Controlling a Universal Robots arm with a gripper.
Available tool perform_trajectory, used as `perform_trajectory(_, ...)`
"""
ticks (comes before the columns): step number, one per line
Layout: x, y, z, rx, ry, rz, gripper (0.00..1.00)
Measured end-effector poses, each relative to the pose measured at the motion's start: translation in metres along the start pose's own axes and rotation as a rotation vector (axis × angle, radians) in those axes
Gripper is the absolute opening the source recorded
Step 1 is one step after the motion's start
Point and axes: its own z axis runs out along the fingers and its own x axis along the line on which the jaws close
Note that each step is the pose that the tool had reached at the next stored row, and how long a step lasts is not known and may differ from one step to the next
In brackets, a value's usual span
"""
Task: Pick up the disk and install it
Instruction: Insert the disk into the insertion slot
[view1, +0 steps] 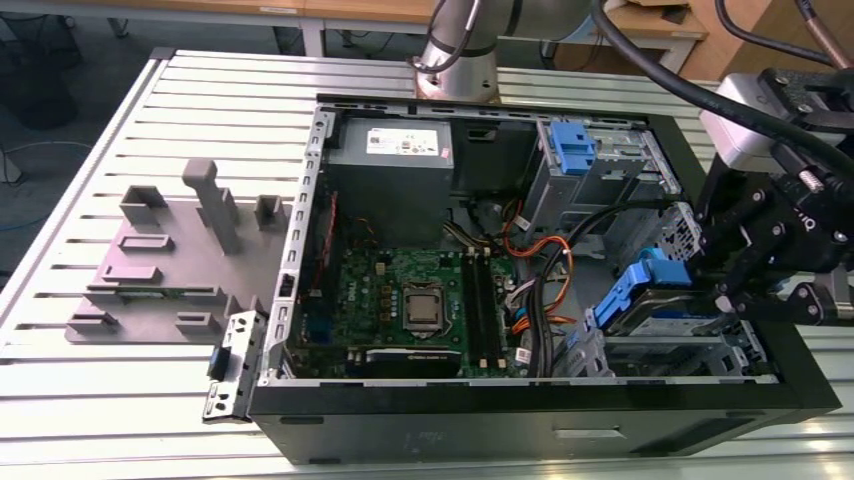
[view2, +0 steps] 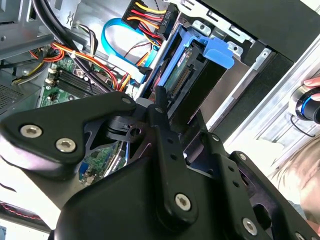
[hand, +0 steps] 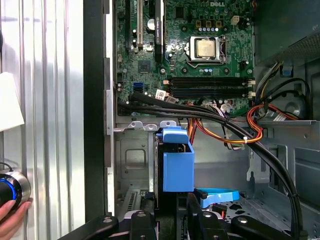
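Note:
The disk (view1: 657, 292) is a metal drive with blue carrier rails and a blue end tab. It hangs tilted over the drive cage (view1: 681, 352) in the corner of the open computer case at the exterior view's right. My gripper (view1: 727, 300) is shut on it from that side. In the first wrist view the disk (hand: 175, 165) stands edge-on between my fingers (hand: 194, 212), blue tab plainly in view. In the second wrist view the disk (view2: 192, 75) shows its connector end, and one finger (view2: 160, 107) lies along its side.
The case holds a motherboard (view1: 400, 300), a grey power supply (view1: 394, 145), orange and black cables (view1: 547, 265) and another blue carrier (view1: 571, 145) in the far bay. A blue cable (hand: 217, 195) lies beside the disk. A grey fixture (view1: 174, 250) stands on the slotted table. A hand (hand: 10, 212) rests by a blue-lit button.

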Motion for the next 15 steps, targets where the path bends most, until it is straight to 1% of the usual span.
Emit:
perform_trajectory(6,0.0002,-0.0001,0.0034,0.0000,0.0000,0.000,0.35)
perform_trajectory(15,0.0006,-0.0002,0.0122,0.0000,0.0001,0.000,0.35)
